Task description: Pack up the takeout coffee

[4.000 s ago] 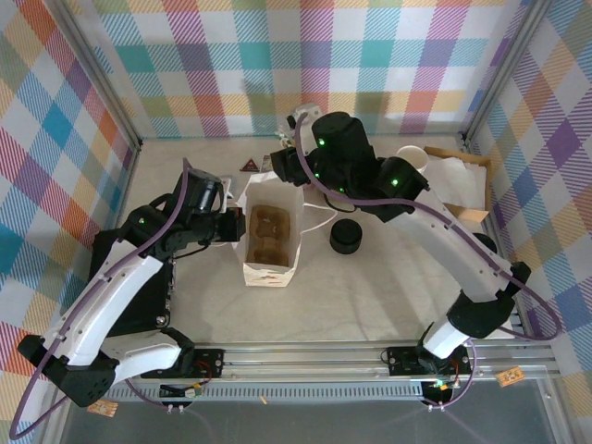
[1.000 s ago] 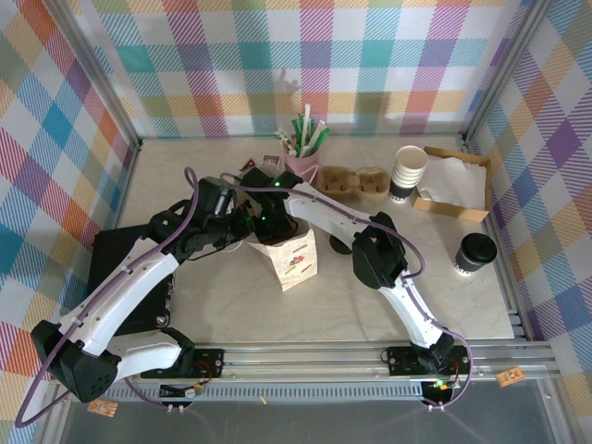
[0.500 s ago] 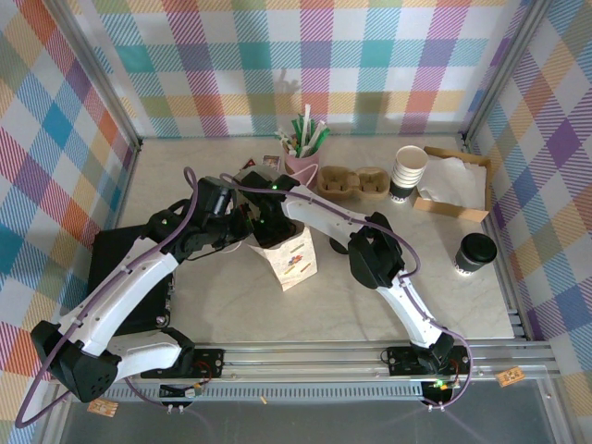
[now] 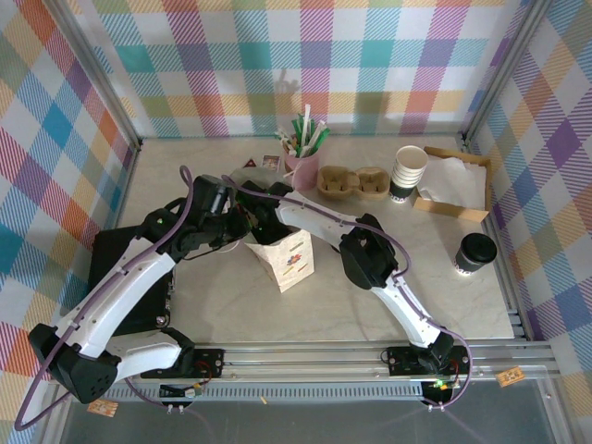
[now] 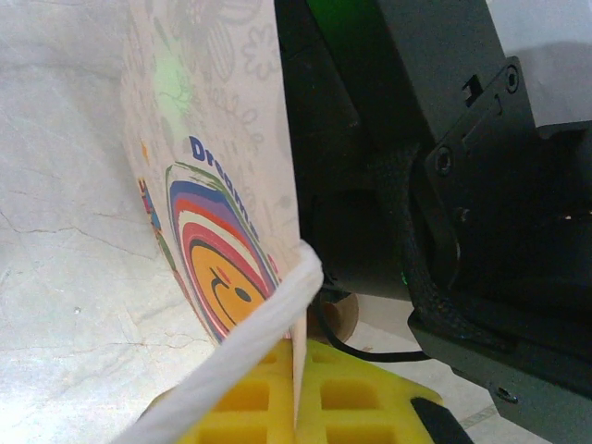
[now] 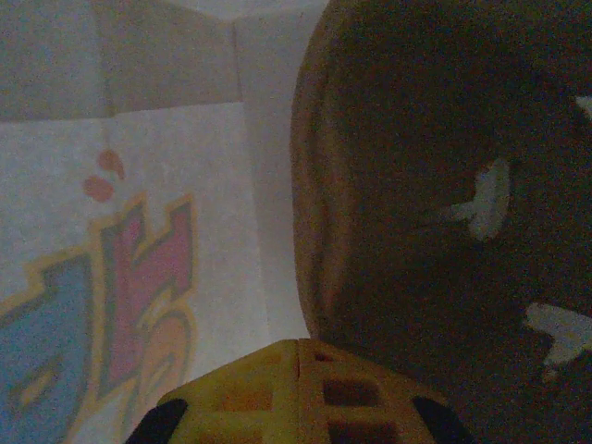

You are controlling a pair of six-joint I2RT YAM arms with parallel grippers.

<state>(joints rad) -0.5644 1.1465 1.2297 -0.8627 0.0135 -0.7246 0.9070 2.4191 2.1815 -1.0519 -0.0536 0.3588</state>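
At the left of the bench (image 4: 444, 301), the left gripper (image 5: 296, 398) is pressed together on the top edge of the paper bag (image 4: 289, 261). It pinches the paper wall, with the white handle loose in front of the fingers, and so holds that side of the mouth up. The left wrist view shows the printed bag wall rising from the yellow fingers, with the black body of the right arm close against it.

Just to the right, the right arm reaches over from its base and dips into the same mouth. The right wrist view looks down inside the bag, where the right gripper (image 6: 298, 379) has its fingers closed together just beside the rim of a brown cardboard carrier (image 6: 435, 185) that already sits at the bottom. Whether a thin edge is caught between them cannot be told.

Further right on the bench stand one spare carrier (image 4: 356, 181) and a lidless cup stack (image 4: 409, 171). The takeout coffee (image 4: 476, 252) stands upright near the right edge, lid on, well apart from the bag and from both grippers.

By this, the packing looks about half done. The bag is upright, its mouth is held and a carrier is seated inside. The coffee itself has not yet been picked up, so fetching it and lowering it into the carrier remain.
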